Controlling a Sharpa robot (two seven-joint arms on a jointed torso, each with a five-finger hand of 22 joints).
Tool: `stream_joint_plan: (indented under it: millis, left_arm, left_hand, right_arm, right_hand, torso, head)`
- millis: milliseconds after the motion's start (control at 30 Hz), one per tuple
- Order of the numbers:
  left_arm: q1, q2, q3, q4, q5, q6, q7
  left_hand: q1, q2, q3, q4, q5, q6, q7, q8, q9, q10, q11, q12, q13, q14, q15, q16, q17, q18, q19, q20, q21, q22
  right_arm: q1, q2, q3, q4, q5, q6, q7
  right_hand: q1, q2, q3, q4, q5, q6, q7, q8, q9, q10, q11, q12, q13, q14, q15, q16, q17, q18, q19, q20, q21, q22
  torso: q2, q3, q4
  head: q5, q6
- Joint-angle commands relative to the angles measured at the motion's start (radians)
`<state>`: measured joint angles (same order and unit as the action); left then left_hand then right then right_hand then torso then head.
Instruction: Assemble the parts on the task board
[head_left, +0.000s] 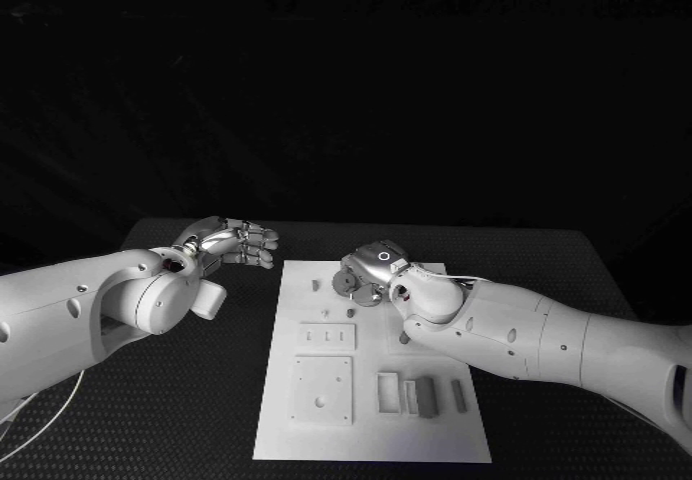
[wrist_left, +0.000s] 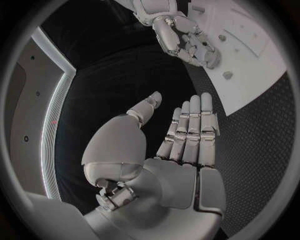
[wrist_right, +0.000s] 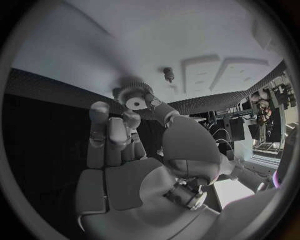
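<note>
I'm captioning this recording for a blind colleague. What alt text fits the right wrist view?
The robot's right hand pinches a small toothed gear at its fingertips, just over the white task board. A short peg stands on the board close beyond the gear, with raised rectangular blocks farther along.

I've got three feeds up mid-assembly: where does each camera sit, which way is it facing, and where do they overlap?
Head view: on the robot's head, looking down at the task board; both arms, left hand and right hand show.
Left wrist view: behind the left hand, whose fingers are straight and hold nothing; it faces across the table toward the board's corner and the right hand.
Right wrist view: behind the right hand, facing the board; the fingers pinch a gear.
Shared: every view shows the board and the right hand.
</note>
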<state>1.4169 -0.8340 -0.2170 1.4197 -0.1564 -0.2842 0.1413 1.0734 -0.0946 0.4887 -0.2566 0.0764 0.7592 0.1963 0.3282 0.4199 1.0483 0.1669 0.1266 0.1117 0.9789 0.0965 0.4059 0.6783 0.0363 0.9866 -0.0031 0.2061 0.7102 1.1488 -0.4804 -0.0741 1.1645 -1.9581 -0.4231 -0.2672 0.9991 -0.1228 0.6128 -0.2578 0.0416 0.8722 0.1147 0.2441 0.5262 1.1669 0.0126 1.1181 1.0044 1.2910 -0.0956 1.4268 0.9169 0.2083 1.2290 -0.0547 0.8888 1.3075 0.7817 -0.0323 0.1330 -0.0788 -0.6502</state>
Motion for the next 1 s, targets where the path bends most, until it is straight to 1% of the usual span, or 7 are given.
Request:
stream_joint_plan:
  millis: [33, 133, 233, 333, 567, 733, 1000]
  left_arm:
    - [0.001, 0.001, 0.001, 0.002, -0.001, 0.014, 0.007]
    - [0.001, 0.001, 0.001, 0.002, -0.001, 0.014, 0.007]
    - [0.001, 0.000, 0.001, 0.002, -0.001, 0.013, 0.007]
    - [0.001, 0.000, 0.001, 0.003, -0.001, 0.012, 0.007]
    - [0.001, 0.000, 0.001, 0.003, -0.001, 0.013, 0.006]
    - [0.001, 0.000, 0.001, 0.002, -0.001, 0.012, 0.006]
    - [0.001, 0.001, 0.001, 0.001, -0.001, 0.013, 0.006]
  left_hand:
    - [-0.007, 0.000, 0.003, -0.001, -0.006, 0.003, 0.014, -0.005, -0.001, 0.007, -0.001, -0.007, -0.001, 0.007, -0.002, -0.004, 0.001, 0.016, 0.000, -0.002, -0.005, 0.001]
    - [-0.007, 0.000, 0.003, -0.001, -0.006, 0.003, 0.014, -0.005, -0.001, 0.007, -0.001, -0.007, -0.001, 0.007, -0.002, -0.004, 0.002, 0.016, 0.000, -0.002, -0.005, 0.001]
    - [-0.007, 0.000, 0.003, -0.001, -0.006, 0.003, 0.014, -0.005, -0.001, 0.007, -0.001, -0.007, -0.001, 0.007, -0.002, -0.004, 0.002, 0.016, 0.000, -0.002, -0.005, 0.001]
    - [-0.007, 0.000, 0.003, -0.001, -0.006, 0.003, 0.014, -0.005, -0.001, 0.007, -0.001, -0.007, 0.000, 0.007, -0.002, -0.004, 0.002, 0.016, 0.000, -0.002, -0.005, 0.002]
    - [-0.007, 0.000, 0.003, -0.002, -0.006, 0.003, 0.014, -0.005, -0.001, 0.007, -0.001, -0.007, 0.000, 0.008, -0.002, -0.005, 0.003, 0.016, 0.000, -0.002, -0.005, 0.002]
    - [-0.008, 0.000, 0.003, -0.001, -0.006, 0.003, 0.014, -0.005, -0.001, 0.007, -0.001, -0.007, 0.000, 0.008, -0.001, -0.005, 0.003, 0.016, 0.000, -0.002, -0.005, 0.002]
    - [-0.009, 0.001, 0.003, -0.001, -0.006, 0.003, 0.014, -0.005, -0.001, 0.007, -0.001, -0.008, 0.000, 0.008, -0.001, -0.006, 0.004, 0.016, 0.000, -0.002, -0.006, 0.002]
  right_arm:
    - [-0.007, -0.001, -0.004, -0.003, 0.003, 0.034, -0.003]
    - [-0.007, -0.001, -0.004, -0.002, 0.013, 0.039, 0.002]
    - [-0.008, -0.003, -0.004, 0.004, 0.022, 0.041, 0.012]
    - [-0.008, -0.003, -0.004, 0.008, 0.024, 0.042, 0.014]
    - [-0.009, -0.001, -0.004, 0.007, 0.014, 0.030, 0.002]
    - [-0.009, 0.000, -0.004, 0.002, 0.014, 0.026, -0.002]
    - [-0.009, 0.001, -0.004, 0.003, 0.015, 0.012, -0.002]
  right_hand:
    - [-0.002, -0.012, 0.003, 0.004, 0.006, 0.016, 0.017, 0.004, 0.002, 0.001, 0.005, -0.004, -0.001, -0.004, 0.004, -0.005, -0.002, 0.053, 0.001, -0.009, -0.005, 0.012]
    - [-0.002, -0.017, 0.003, 0.005, 0.006, 0.018, 0.016, 0.005, 0.002, 0.001, 0.004, -0.004, -0.001, -0.004, 0.004, -0.005, -0.002, 0.053, 0.001, -0.009, -0.006, 0.013]
    - [-0.008, -0.033, 0.001, 0.013, 0.006, 0.017, 0.016, 0.004, 0.002, 0.001, 0.004, -0.005, -0.001, -0.004, 0.004, -0.005, -0.002, 0.053, 0.002, -0.008, -0.007, 0.012]
    - [-0.015, -0.071, 0.011, 0.042, 0.006, 0.017, 0.016, 0.004, 0.001, 0.002, 0.004, -0.006, -0.001, -0.003, 0.003, -0.007, -0.003, 0.053, 0.005, -0.008, -0.009, 0.011]
    - [-0.009, -0.104, 0.026, 0.081, 0.006, 0.005, 0.018, -0.002, -0.002, 0.001, 0.006, -0.007, 0.000, -0.002, 0.005, -0.007, -0.003, 0.053, 0.007, -0.010, -0.011, 0.011]
    - [-0.004, -0.118, 0.031, 0.098, 0.006, -0.010, 0.023, -0.010, -0.005, -0.002, 0.010, -0.008, 0.000, -0.002, 0.009, -0.008, -0.004, 0.053, 0.008, -0.011, -0.013, 0.011]
    - [0.002, -0.117, 0.034, 0.106, 0.006, -0.014, 0.024, -0.012, -0.005, -0.003, 0.012, -0.008, 0.001, -0.002, 0.011, -0.008, -0.004, 0.053, 0.008, -0.011, -0.014, 0.012]
  torso:
    - [0.000, -0.0007, 0.0003]
    - [0.000, -0.0010, 0.0005]
    - [0.000, -0.0009, 0.0001]
    - [0.000, -0.0010, -0.0001]
    - [0.000, -0.0006, 0.0004]
    - [0.000, -0.0009, 0.0007]
    - [0.000, -0.0004, 0.0002]
  head:
    - [0.000, 0.000]
    - [0.000, -0.001]
    - [0.000, -0.002]
    - [0.001, -0.003]
    - [0.000, -0.005]
    - [-0.001, -0.006]
    - [-0.002, -0.006]
